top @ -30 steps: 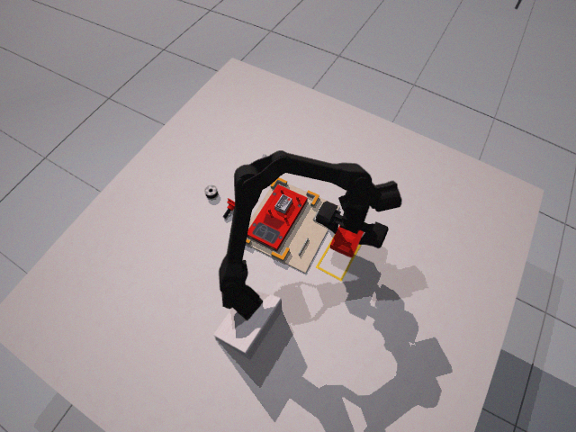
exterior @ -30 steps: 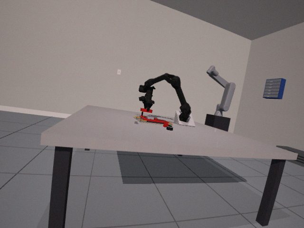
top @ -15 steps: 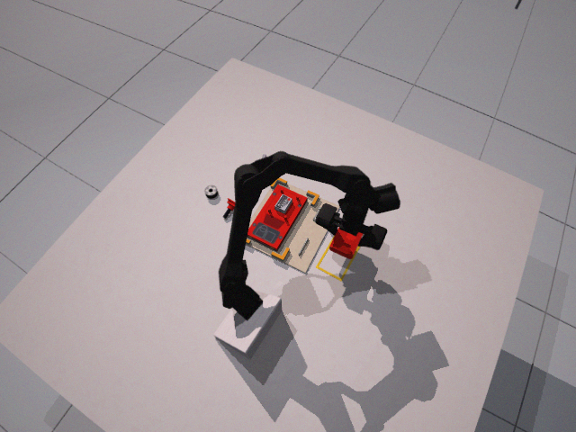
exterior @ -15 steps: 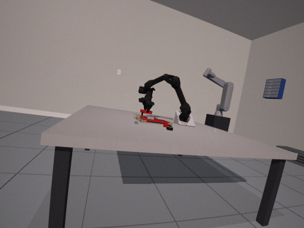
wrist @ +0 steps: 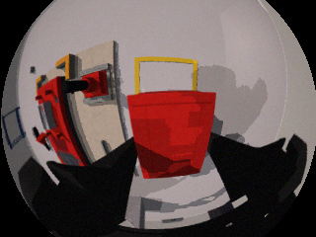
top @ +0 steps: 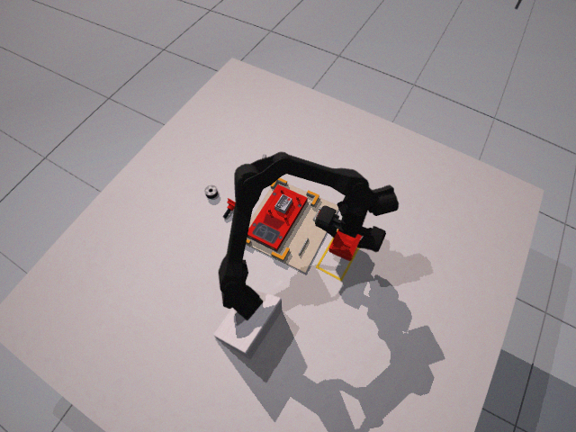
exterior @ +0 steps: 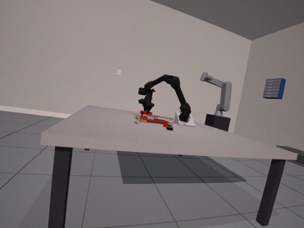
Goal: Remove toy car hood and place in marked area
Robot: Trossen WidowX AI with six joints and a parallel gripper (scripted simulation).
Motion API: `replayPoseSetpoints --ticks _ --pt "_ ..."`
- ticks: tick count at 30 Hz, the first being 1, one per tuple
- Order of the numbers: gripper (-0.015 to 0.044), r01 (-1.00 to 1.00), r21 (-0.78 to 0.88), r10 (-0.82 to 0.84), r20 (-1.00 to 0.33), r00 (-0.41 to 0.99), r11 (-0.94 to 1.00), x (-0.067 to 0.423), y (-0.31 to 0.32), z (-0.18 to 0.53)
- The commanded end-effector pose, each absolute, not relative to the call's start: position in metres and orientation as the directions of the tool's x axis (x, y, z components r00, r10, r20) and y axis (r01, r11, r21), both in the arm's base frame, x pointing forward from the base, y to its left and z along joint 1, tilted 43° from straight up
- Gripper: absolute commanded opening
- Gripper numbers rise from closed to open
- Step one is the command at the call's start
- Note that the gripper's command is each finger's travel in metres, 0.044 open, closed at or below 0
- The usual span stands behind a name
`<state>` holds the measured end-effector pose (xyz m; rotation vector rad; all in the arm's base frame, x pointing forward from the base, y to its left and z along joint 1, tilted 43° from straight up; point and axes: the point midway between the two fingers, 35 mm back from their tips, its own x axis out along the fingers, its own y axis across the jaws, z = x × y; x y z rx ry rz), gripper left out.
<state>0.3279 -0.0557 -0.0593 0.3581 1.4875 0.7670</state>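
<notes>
My gripper is shut on the red hood, a flat tapered panel. It holds the hood low over the yellow marked rectangle, just right of the tan base board. I cannot tell if the hood touches the table. The red toy car lies on the board, its engine block uncovered.
A small black and silver wheel and a small red part lie left of the board. The arm's white base block stands at the table's back. A grey second arm stands beyond the table.
</notes>
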Motion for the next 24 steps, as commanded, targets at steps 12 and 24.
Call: replayPoseSetpoints --ticks 12,24 --pt "0.0000 -0.226 0.658 0.657 -0.748 -0.092 0.718 0.3235 -0.0462 -0.0685" --pt "0.0000 -0.226 0.659 0.657 -0.748 -0.092 0.718 0.3232 -0.0446 -0.0702"
